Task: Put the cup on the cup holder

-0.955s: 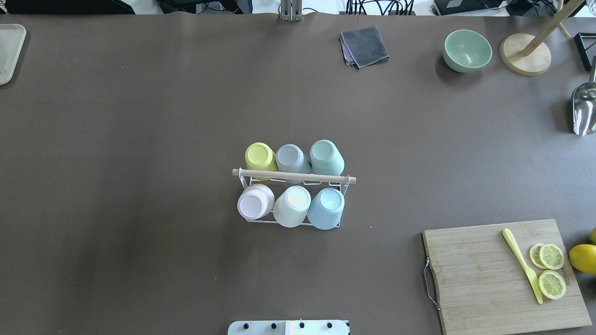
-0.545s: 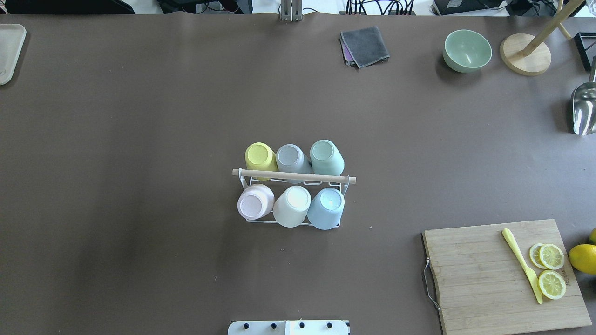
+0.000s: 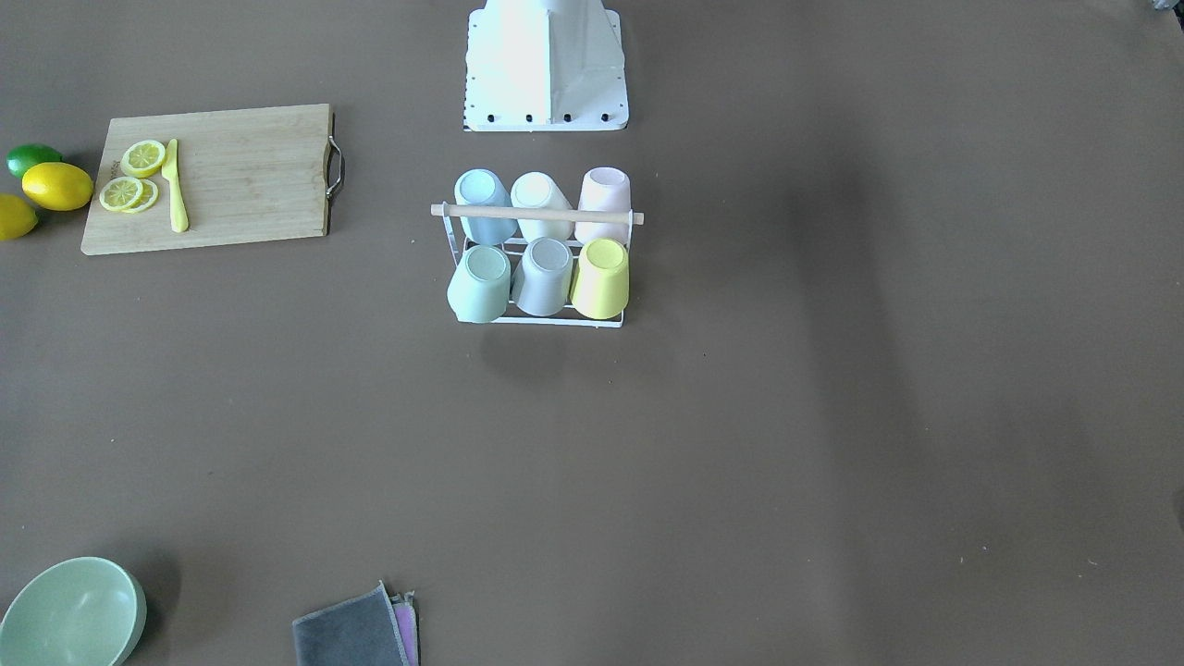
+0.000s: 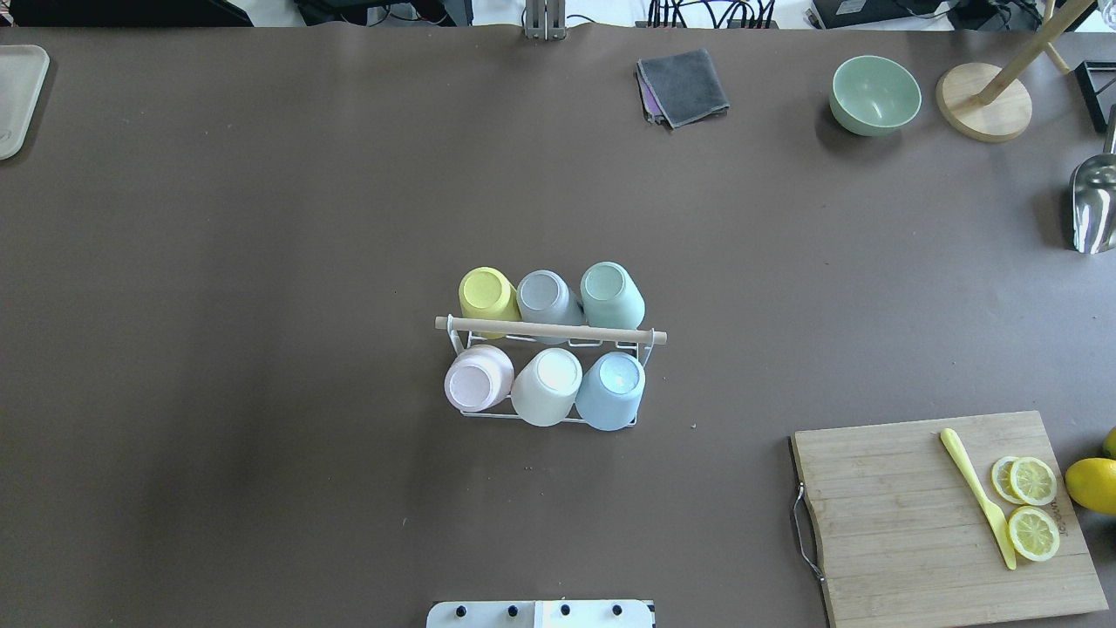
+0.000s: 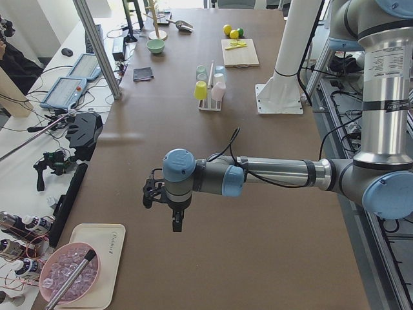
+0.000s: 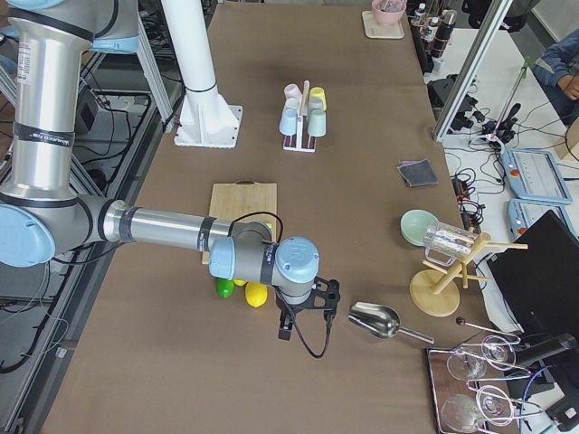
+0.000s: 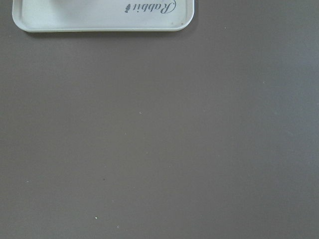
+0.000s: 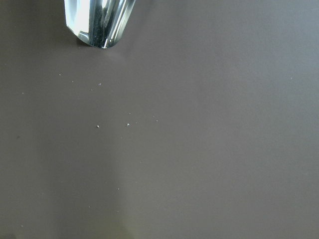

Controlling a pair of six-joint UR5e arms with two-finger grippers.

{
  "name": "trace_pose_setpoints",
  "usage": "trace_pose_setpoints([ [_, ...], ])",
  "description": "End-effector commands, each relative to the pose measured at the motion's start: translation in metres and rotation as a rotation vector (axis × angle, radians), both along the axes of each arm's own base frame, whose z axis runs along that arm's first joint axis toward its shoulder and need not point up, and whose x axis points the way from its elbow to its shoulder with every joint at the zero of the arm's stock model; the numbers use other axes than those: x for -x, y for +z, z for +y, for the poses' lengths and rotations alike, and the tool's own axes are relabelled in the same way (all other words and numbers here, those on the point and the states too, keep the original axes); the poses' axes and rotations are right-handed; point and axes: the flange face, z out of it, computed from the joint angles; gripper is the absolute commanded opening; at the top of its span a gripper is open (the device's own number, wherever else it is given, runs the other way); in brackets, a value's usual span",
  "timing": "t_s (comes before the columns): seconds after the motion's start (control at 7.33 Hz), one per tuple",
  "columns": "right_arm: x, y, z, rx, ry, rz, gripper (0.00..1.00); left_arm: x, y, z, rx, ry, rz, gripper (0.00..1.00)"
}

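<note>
The white wire cup holder with a wooden rod handle (image 4: 549, 331) stands mid-table, also in the front view (image 3: 536, 214). Several cups sit upside down on its prongs: yellow (image 4: 486, 295), grey (image 4: 545, 296) and green (image 4: 610, 292) on the far row, pink (image 4: 475, 379), white (image 4: 549, 384) and blue (image 4: 612, 388) on the near row. My left gripper (image 5: 169, 210) hangs over the table's left end, far from the rack. My right gripper (image 6: 303, 314) hangs over the right end. Both show only in side views, so I cannot tell whether they are open or shut.
A cutting board (image 4: 907, 488) with a yellow knife (image 4: 976, 497) and lemon slices (image 4: 1033, 506) lies near right. A green bowl (image 4: 874, 94), grey cloth (image 4: 684, 85), wooden stand (image 4: 983, 100) and metal scoop (image 4: 1094, 205) are far right. A white tray (image 4: 17, 96) is far left.
</note>
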Motion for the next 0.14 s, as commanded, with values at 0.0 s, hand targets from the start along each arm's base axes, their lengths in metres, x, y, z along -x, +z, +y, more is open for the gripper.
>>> trace_pose_setpoints([
  [0.0, 0.0, 0.0001, -0.0002, 0.005, -0.001, 0.0, 1.0, -0.0003, -0.0006, -0.0023, -0.001, 0.001, 0.0, 0.98],
])
